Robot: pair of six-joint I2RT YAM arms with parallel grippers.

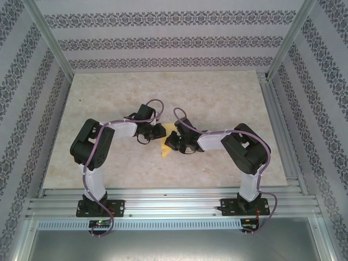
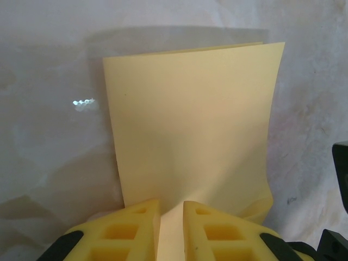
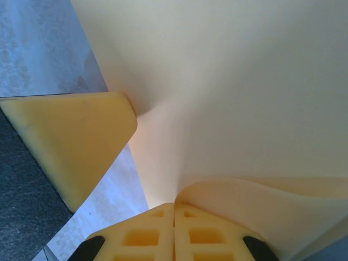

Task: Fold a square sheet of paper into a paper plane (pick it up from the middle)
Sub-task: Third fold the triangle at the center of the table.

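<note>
First fold, I judge — right gripper [image 3: 174, 211] clamps the square sheet of paper [image 2: 190, 119]; next, press it flat.

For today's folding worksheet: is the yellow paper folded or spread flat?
Folded: the square sheet of paper shows two layered edges at its far end.

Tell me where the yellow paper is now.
Mid-table in the top view, the paper is gripped by the right gripper, with the left gripper part open over it.
</note>
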